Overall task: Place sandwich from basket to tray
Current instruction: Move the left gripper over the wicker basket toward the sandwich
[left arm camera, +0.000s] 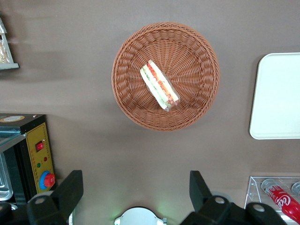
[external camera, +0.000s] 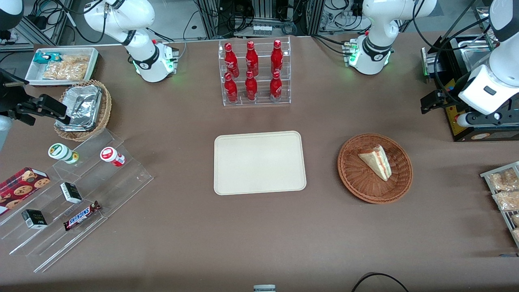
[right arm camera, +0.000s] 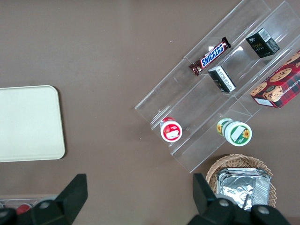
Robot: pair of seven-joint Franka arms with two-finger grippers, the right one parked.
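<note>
The sandwich (external camera: 376,161) (left arm camera: 159,85), a pale bread wedge with red and green filling, lies in the round reddish-brown wicker basket (external camera: 357,180) (left arm camera: 192,51). The cream rectangular tray (external camera: 259,163) (left arm camera: 277,96) sits bare at the table's middle, beside the basket. My gripper (external camera: 432,101) (left arm camera: 136,187) hangs high above the table at the working arm's end, farther from the front camera than the basket and apart from it. Its black fingers (left arm camera: 70,190) are spread wide open with nothing between them.
A clear rack of red bottles (external camera: 253,73) stands farther back than the tray. A black box with a yellow panel (external camera: 466,121) and a pan of snack packs (external camera: 505,190) flank the basket at the working arm's end. A stepped acrylic shelf (external camera: 73,194) lies toward the parked arm's end.
</note>
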